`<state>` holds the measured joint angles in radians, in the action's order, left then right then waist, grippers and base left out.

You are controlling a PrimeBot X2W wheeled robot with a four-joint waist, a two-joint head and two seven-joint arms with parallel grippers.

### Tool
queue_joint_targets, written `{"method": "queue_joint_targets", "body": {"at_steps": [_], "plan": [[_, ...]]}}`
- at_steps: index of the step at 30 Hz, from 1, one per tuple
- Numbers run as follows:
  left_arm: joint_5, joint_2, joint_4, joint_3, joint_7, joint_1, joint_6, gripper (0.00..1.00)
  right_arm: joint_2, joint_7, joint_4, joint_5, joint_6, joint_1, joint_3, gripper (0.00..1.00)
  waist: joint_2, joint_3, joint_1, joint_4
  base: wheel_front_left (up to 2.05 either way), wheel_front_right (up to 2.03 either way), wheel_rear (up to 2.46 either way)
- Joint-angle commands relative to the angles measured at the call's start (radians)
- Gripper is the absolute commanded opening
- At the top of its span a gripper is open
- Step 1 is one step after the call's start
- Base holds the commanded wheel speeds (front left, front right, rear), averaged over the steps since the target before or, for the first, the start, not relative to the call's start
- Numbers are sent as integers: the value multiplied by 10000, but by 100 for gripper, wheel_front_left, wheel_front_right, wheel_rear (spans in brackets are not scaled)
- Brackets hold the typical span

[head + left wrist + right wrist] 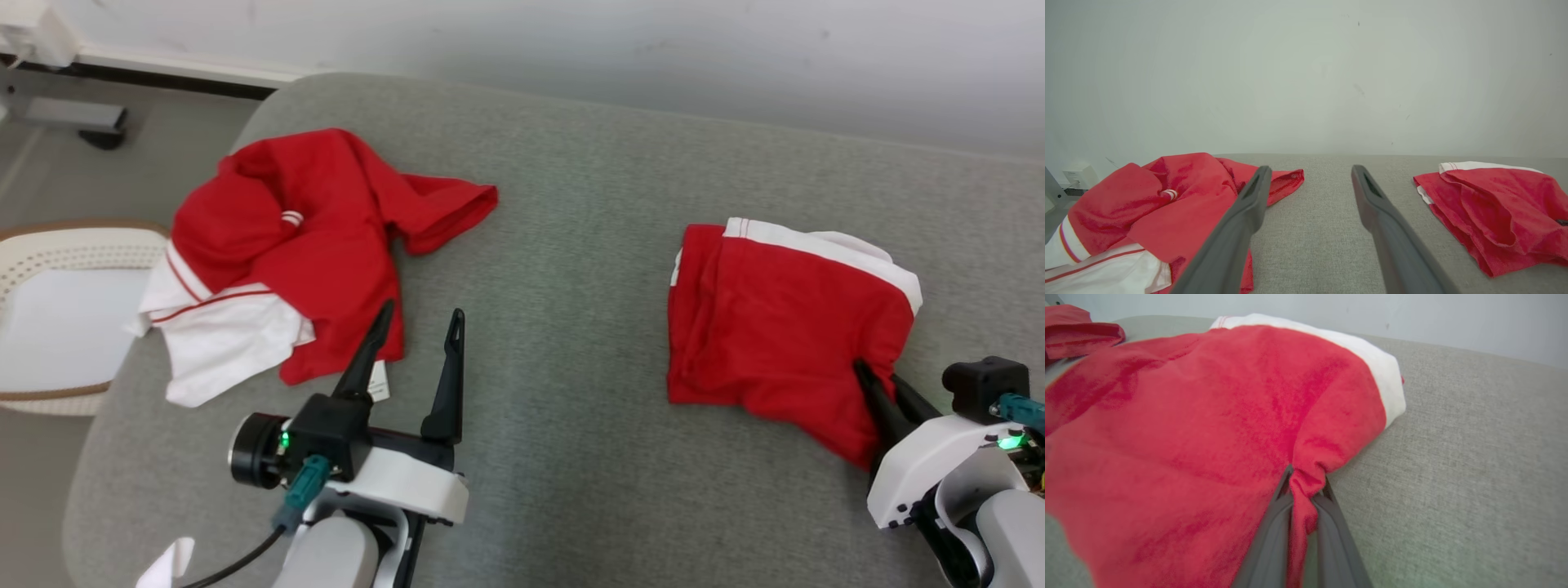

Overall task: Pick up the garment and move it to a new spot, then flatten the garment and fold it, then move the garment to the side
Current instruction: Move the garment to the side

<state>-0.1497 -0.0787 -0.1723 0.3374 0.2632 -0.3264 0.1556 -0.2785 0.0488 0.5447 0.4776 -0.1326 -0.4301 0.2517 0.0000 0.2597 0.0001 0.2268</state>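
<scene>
A folded red garment with a white band along its far edge lies on the right of the grey padded table. My right gripper is shut on a pinch of red cloth at its near right corner; in the right wrist view the fabric bunches between the fingers at the gripper. The same garment shows at the right of the left wrist view. My left gripper stands open with nothing in it, its left finger over the near edge of a crumpled red and white garment.
The crumpled garment spreads over the table's left part, a sleeve reaching toward the middle. A white perforated basket sits off the table's left edge. A pale wall runs behind the table, and a stand's base rests on the floor.
</scene>
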Motion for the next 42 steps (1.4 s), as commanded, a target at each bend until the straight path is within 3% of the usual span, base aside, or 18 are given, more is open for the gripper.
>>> {"method": "queue_joint_targets", "body": {"at_steps": [1,10,15,18,29,34,38,39,40,41,42], "plan": [[95,-11,62,-48,15,87,-18,100,-237,-194,-107,-202,39,187,244,0,0,-68,-1,-269,0,0,0],[245,-225,302,-235,10,172,-58,100,-783,-575,-1509,-170,36,944,958,0,0,-153,-1,-2238,0,0,0],[323,-287,418,-213,12,22,-116,100,-1213,-672,-1707,-33,36,1008,962,0,0,64,-1,-3088,0,0,0],[429,-336,481,-131,10,-226,-177,100,-1804,-737,-1344,74,36,639,858,0,0,503,-1,-3682,0,0,0],[795,-273,644,470,-107,-1373,-460,100,-3479,-1476,795,321,36,-1316,297,0,0,2149,-1,-3855,0,0,0],[945,-174,812,789,-78,-1902,-594,100,-4181,-2100,2352,236,34,-2071,-734,0,0,2713,-1,-3590,0,0,0],[946,-140,881,901,-60,-2091,-576,100,-4277,-2611,3317,123,34,-2464,-1255,0,0,2872,-1,-3495,0,0,0],[939,-133,889,908,-52,-2115,-557,100,-4269,-2720,3471,65,36,-2555,-1330,9,0,2879,-1,-3496,0,0,0],[924,-128,890,912,-43,-2123,-535,100,-4247,-2806,3641,37,34,-2608,-1399,49,0,2875,-1,-3501,0,0,0],[908,-130,883,904,-34,-2127,-522,100,-4220,-2900,3764,-23,34,-2686,-1492,100,0,2864,-1,-3512,0,0,0],[890,-136,857,899,-26,-2116,-528,100,-4177,-2966,3917,-88,34,-2728,-1581,100,0,2829,-1,-3521,0,0,0]]}}
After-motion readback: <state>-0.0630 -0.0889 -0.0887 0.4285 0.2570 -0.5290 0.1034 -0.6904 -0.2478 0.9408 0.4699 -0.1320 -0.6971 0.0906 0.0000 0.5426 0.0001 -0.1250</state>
